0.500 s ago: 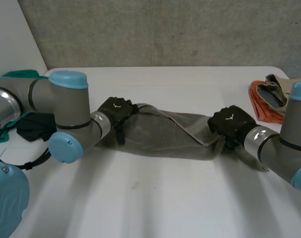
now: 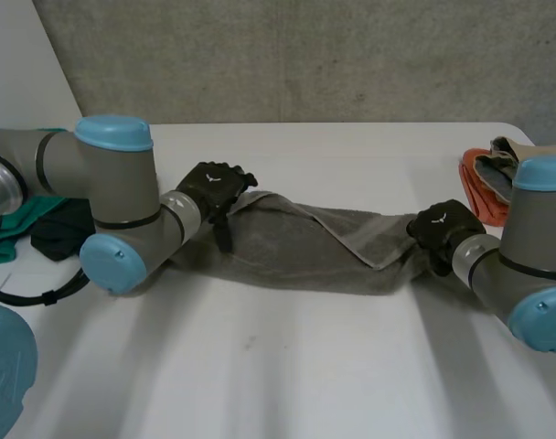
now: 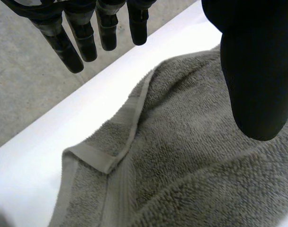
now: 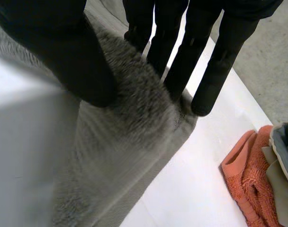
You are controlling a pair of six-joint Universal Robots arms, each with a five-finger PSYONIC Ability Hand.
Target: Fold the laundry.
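Laundry duty: a grey towel (image 2: 305,249) lies in a long, rumpled band across the white worktop (image 2: 333,366), apparently being drawn out flat before a fold. The right robot hand (image 2: 440,229) pinches a ridge of the towel's end between thumb (image 4: 63,52) and straight fingers (image 4: 215,71), anchoring it. The left robot hand (image 2: 214,187) hovers open over the opposite end, its fingers clear of the turned-over hemmed corner, probably poised to take hold. An orange cloth (image 2: 475,197), seemingly more laundry, waits near the right arm.
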